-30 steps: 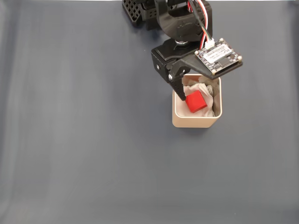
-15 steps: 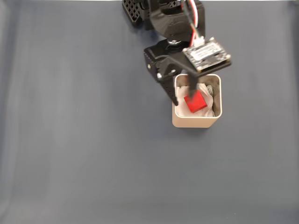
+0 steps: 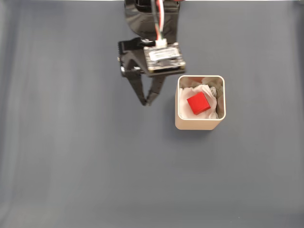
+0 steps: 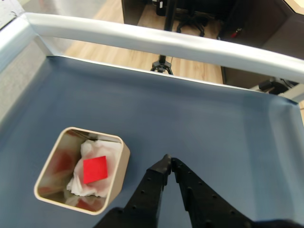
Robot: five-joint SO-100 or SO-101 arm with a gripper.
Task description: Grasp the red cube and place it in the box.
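The red cube (image 3: 198,103) lies on the white padding inside the beige box (image 3: 199,124), free of the gripper. In the wrist view the red cube (image 4: 94,169) rests in the box (image 4: 119,168) at the lower left. My gripper (image 3: 147,101) hangs above the dark blue surface just left of the box in the fixed view, its fingertips touching, holding nothing. The wrist view shows the gripper (image 4: 168,160) shut, to the right of the box.
The dark blue mat (image 3: 71,142) covers the table. In the wrist view a raised pale rim (image 4: 166,42) borders the mat's far side, with a wooden floor and furniture legs beyond it.
The gripper has let go of the cube, pulled out of the box and swung left in the fixed view, closing its fingers. The cube stays in the box.
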